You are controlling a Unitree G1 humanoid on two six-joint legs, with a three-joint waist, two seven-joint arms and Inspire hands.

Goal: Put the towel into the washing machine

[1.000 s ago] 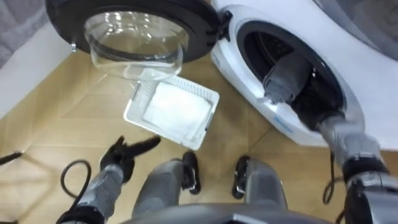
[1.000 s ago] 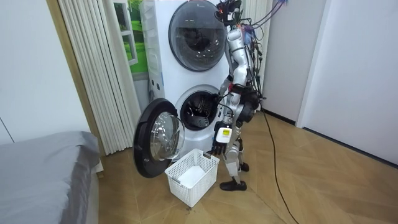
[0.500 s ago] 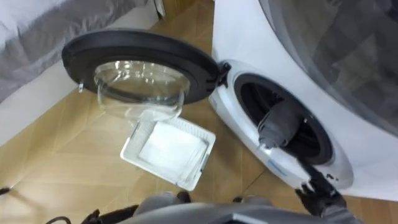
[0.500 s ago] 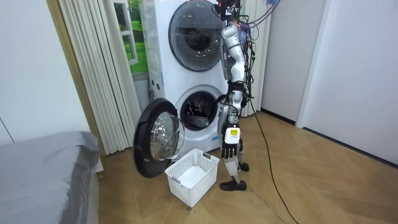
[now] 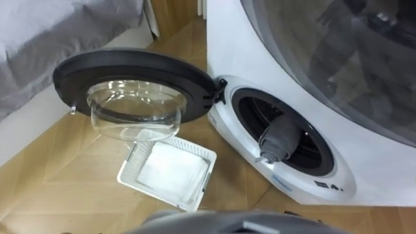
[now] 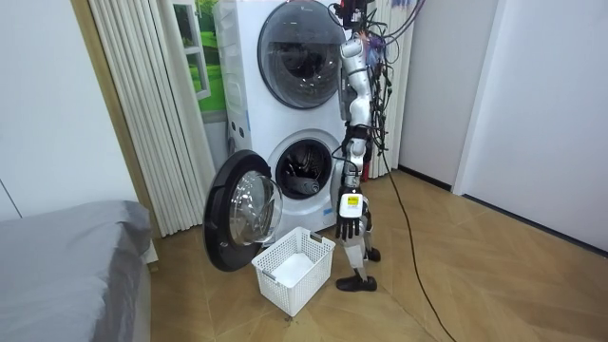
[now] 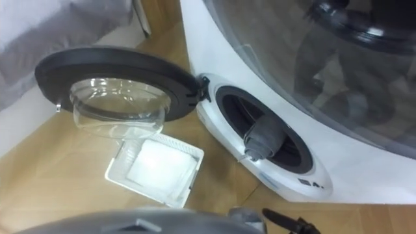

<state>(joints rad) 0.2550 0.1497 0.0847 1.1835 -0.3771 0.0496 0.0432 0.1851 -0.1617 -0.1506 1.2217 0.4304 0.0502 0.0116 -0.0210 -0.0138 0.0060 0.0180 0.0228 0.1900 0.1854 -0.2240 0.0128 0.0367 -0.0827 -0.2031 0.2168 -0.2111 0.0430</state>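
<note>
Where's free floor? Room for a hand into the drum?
Bare floor left of the basket, and between basket and washer. Drum mouth mostly open: towel sits at its lower rim; dark gaps either side.

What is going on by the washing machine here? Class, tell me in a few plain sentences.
The robot stands upright beside the lower washing machine, whose door hangs open. The grey towel sits bunched in the drum's mouth, at the front rim rather than deep inside. The left hand hangs empty at the robot's side, fingers relaxed; the right hand shows low by the machine's front. A white basket stands on the floor below the door.
</note>
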